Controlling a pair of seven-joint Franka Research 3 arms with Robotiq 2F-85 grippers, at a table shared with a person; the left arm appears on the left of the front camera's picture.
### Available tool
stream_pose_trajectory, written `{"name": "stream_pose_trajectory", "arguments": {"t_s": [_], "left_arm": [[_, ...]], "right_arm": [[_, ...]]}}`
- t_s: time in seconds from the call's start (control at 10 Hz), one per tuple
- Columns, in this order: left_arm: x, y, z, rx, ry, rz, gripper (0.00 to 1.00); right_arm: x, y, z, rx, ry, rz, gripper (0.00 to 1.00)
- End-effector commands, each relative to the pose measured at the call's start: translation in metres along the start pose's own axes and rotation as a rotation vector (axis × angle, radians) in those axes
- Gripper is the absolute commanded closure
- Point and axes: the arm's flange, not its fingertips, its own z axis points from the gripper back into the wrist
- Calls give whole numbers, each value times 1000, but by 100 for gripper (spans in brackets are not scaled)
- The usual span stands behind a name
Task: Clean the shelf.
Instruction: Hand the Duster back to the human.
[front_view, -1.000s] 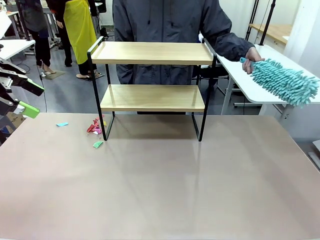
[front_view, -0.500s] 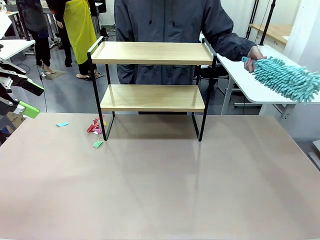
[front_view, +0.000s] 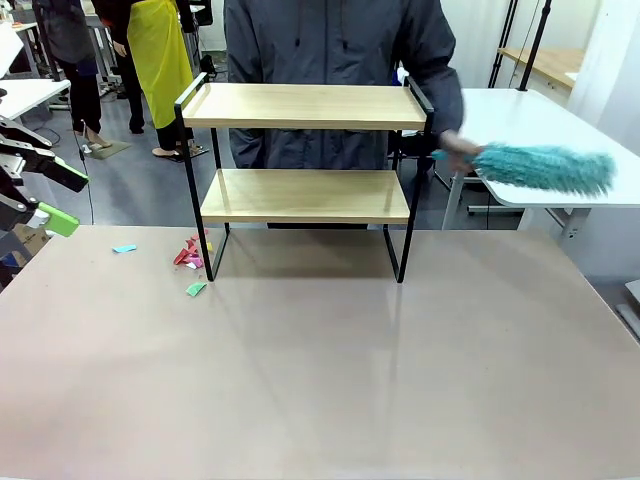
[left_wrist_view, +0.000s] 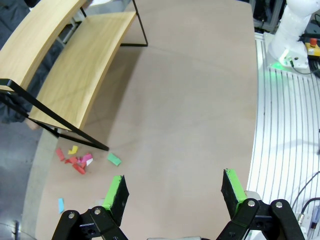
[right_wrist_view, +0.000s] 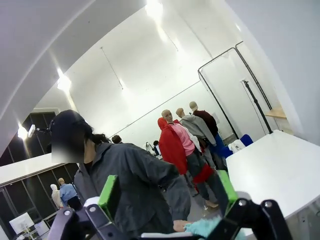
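Teal fluffy duster (front_view: 545, 167) in the person's hand (front_view: 457, 155), lying level at 3 o'clock of the shelf (front_view: 305, 178), just beside its right frame. Left gripper (front_view: 50, 195) wide, empty, far at 9 o'clock. Right gripper (right_wrist_view: 167, 195) wide, empty.

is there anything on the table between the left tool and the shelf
Nothing solid. The left tool hangs open above the table, off to the shelf's left. Between them lie only flat paper scraps on the tabletop by the shelf's front left leg. The person's hand with the teal duster is on the far right side.
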Motion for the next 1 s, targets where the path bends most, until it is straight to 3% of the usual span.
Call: {"name": "stream_pose_trajectory", "arguments": {"t_s": [0.0, 0.9], "left_arm": [[0, 1, -1, -7, -22, -18, 2], [0, 1, -1, -7, -22, -18, 2]], "right_arm": [[1, 1, 2, -1, -5, -4, 0], [1, 1, 2, -1, -5, -4, 0]]}}
